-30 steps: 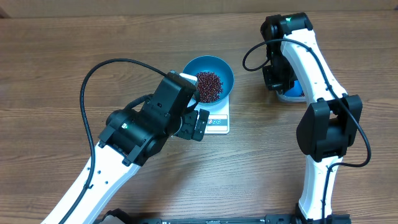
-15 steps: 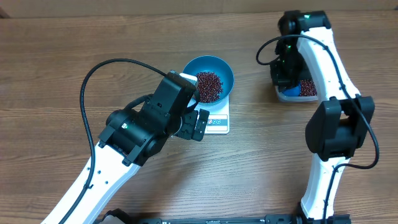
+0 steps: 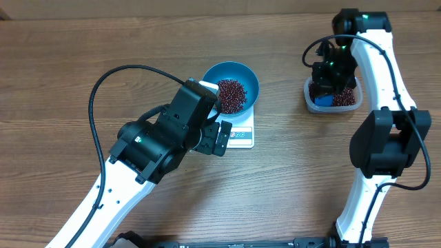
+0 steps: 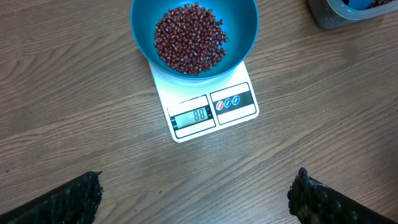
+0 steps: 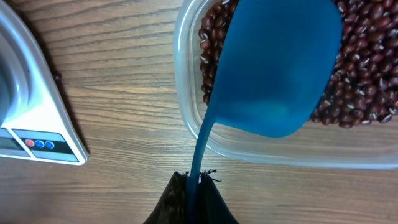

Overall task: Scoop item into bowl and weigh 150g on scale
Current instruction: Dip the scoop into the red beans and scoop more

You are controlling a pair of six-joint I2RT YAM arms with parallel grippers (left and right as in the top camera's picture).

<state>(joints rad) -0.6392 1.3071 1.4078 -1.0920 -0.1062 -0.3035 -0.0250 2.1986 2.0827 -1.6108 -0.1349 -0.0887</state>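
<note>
The blue bowl sits on the white scale, holding a heap of dark red beans. In the left wrist view the bowl and its beans are at the top, and the scale shows 88. My left gripper hovers open over bare table in front of the scale, nothing between its fingers. My right gripper is shut on the handle of a blue scoop. The scoop's cup hangs over a clear tub of beans.
The clear tub stands at the right, with the right gripper above it. The left gripper overlaps the scale's left edge in the overhead view. A black cable loops over the table at the left. A corner of the scale shows left of the tub.
My right arm has swung right, turning the gripper while the scoop stayed over the tub. The left arm, bowl and scale have not moved.
</note>
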